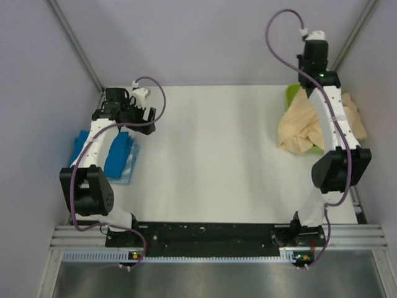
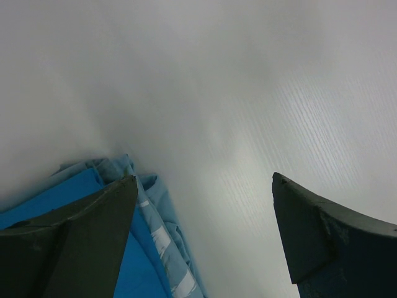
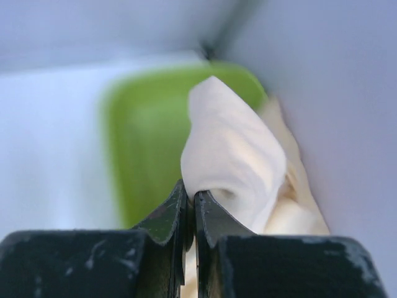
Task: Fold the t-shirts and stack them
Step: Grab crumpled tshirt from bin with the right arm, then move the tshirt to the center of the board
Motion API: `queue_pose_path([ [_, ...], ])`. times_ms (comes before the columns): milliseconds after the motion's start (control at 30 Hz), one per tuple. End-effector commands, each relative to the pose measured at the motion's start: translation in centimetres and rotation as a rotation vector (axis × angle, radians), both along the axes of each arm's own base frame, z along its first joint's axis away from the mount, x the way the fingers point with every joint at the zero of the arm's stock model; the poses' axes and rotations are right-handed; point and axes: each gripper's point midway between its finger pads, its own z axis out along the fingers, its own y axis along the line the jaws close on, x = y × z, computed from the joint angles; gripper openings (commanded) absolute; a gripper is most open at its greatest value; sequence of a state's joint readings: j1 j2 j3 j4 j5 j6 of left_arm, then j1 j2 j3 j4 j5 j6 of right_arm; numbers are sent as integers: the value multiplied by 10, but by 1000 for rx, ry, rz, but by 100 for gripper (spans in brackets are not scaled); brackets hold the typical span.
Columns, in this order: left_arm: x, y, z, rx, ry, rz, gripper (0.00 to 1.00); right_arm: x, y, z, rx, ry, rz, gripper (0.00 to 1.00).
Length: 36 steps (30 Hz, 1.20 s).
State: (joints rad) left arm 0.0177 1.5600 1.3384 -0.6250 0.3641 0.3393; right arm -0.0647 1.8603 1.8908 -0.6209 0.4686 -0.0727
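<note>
The bright blue t-shirt (image 1: 119, 155) lies folded at the table's left edge, partly under my left arm; it also shows in the left wrist view (image 2: 133, 248) at the lower left. My left gripper (image 2: 205, 186) is open and empty above the table just right of it. The pale peach-cream t-shirt (image 1: 307, 127) is bunched at the far right, over the lime-green tray. My right gripper (image 3: 190, 195) is shut on a fold of the peach-cream t-shirt (image 3: 239, 149) and holds it above the tray.
The lime-green tray (image 1: 291, 94) sits at the far right corner, mostly covered by cloth; it also shows in the right wrist view (image 3: 146, 136). Grey walls close in the table on left, back and right. White tabletop (image 1: 211, 155) lies between the arms.
</note>
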Motion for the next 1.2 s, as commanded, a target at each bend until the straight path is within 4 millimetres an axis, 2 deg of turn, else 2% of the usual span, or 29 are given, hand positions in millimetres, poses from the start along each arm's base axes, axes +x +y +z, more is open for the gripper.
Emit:
queue_pose_path([
  [0,4,9,48,48,-123,26,93,-45,202,225,-107,-507,677,0],
  [67,3,14,53,66,-141,47,93,-87,266,277,-38,-663,913,0],
  [100,2,18,55,83,-148,63,93,-116,302,300,36,-742,1093,0],
  [167,3,25,60,107,-167,93,93,-163,336,342,192,-878,1305,0],
  [233,4,32,64,125,-185,123,94,-203,350,377,313,-993,1458,0],
  [300,7,42,71,142,-208,162,94,-223,357,396,412,-1059,1529,0],
  [367,9,54,78,167,-230,209,94,-220,358,402,456,-1088,1520,0],
  [400,11,60,81,182,-236,232,95,-208,361,396,472,-1069,1491,0],
  [467,13,75,87,224,-254,290,95,-176,367,371,497,-996,1419,0],
  [533,13,92,93,274,-268,347,95,-143,379,330,506,-882,1381,0],
  [633,12,105,95,331,-276,368,95,-87,392,255,538,-684,1263,0],
  [700,13,111,89,369,-264,372,95,-51,394,203,550,-563,1173,0],
  [733,14,113,82,380,-248,367,95,-27,395,171,552,-495,1117,0],
  [800,16,112,69,380,-212,355,95,11,377,135,536,-423,998,0],
  [833,18,108,57,370,-179,332,94,41,372,101,544,-366,947,0],
  [900,19,95,43,331,-130,268,92,88,347,65,532,-328,851,0],
  [933,16,82,36,293,-99,200,90,112,329,41,494,-304,791,0],
  [967,15,71,32,267,-81,155,89,132,301,40,425,-330,700,0],
  [1000,12,60,28,253,-63,116,88,146,280,18,363,-302,624,12],
  [1067,5,44,18,250,-37,45,88,151,254,-15,249,-218,563,72],
  [1100,2,36,14,251,-28,10,88,145,248,-22,202,-174,561,89],
  [1133,-2,34,9,255,-18,-17,88,137,241,-33,178,-126,545,99],
  [1167,-5,32,5,254,-7,-42,88,126,234,-39,167,-84,525,99],
])
